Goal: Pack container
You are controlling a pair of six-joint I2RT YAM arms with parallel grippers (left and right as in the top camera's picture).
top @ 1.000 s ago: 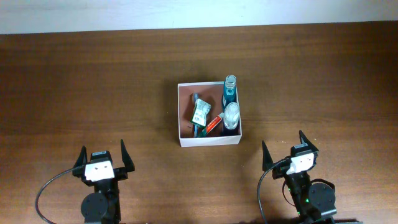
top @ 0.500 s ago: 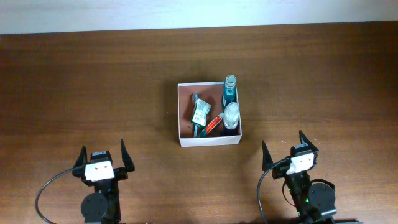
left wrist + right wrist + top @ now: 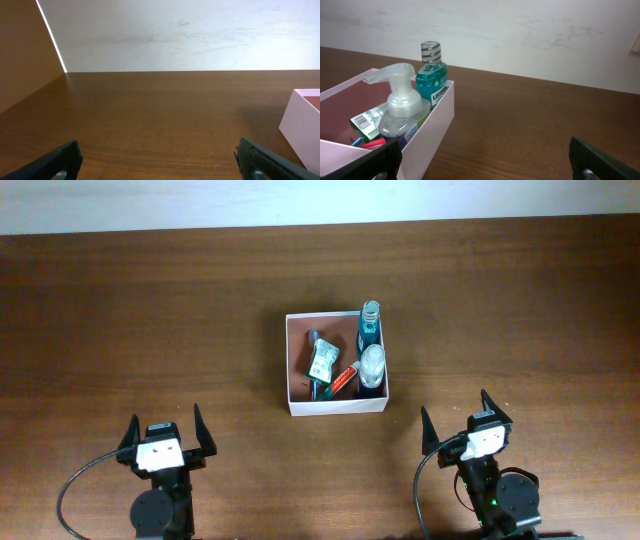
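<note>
- At the middle of the surface (image 3: 150, 310) sits the container (image 3: 337, 406), holding a mouthwash bottle (image 3: 369, 328), a pump (image 3: 372, 365) and tubes (image 3: 322, 360).
- No loose item shows outside it, so judge the packing likely done.
- If you do reach in, come from above, clear of the thin walls and the upright bottle.
- Your left arm (image 3: 160, 480) and right arm (image 3: 490, 480) sit low at the near edge, well apart from the container, pointing forward.
- Both jaws are spread wide and grip nothing.
</note>
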